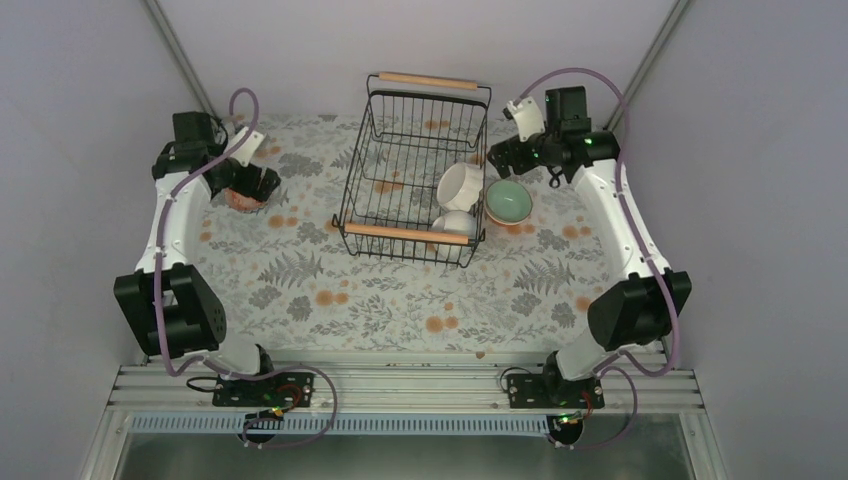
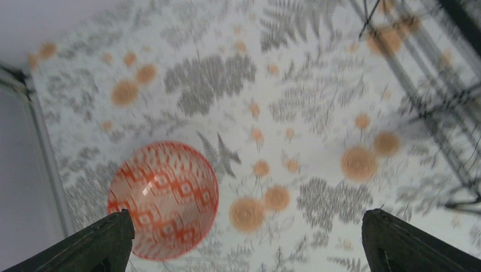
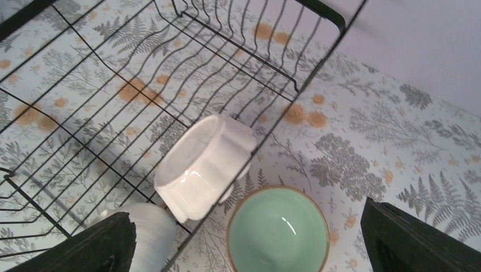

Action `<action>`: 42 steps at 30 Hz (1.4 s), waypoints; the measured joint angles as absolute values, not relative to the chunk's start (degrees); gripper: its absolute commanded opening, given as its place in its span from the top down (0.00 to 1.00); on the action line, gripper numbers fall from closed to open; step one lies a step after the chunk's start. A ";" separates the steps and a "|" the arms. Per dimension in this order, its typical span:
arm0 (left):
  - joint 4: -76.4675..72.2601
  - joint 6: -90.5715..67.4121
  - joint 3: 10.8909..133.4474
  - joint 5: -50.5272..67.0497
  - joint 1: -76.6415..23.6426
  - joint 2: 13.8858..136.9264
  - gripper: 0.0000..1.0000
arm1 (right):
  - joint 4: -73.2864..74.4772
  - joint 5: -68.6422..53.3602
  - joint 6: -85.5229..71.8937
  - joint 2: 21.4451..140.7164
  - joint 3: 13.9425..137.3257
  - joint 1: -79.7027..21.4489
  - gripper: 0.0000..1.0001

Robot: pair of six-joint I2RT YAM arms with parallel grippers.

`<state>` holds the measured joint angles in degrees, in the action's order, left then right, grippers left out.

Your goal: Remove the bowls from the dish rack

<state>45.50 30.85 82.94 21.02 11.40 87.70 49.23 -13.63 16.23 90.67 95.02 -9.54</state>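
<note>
As arms hover, left gripper [image 2: 248,225]: spread wide.
Right gripper [image 3: 249,225]: spread wide.
Black wire dish rack [image 1: 405,233]: two white ceramic bowls [image 1: 461,185], right side.

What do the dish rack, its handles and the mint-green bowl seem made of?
Dish rack: thin black wire, likely coated metal. Handles: pale matte bars, apparently wood. Mint-green bowl: probably glazed ceramic, given its glossy highlight and tan rim.

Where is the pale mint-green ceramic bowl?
The mint-green bowl sits on the table right of centre in the top view, just outside the black wire dish rack's right side, beside the scalloped white bowl inside it.
</note>
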 measured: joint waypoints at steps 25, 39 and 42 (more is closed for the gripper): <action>44.01 35.14 75.70 20.56 14.90 88.44 0.00 | 57.14 2.90 15.38 118.30 114.50 -24.45 0.02; 47.35 33.26 78.43 23.90 5.63 91.02 0.00 | 55.66 11.46 14.68 124.29 115.15 -26.96 0.00; 49.28 32.29 82.04 24.99 2.28 91.79 0.00 | 55.42 12.82 14.44 124.29 115.04 -26.96 0.00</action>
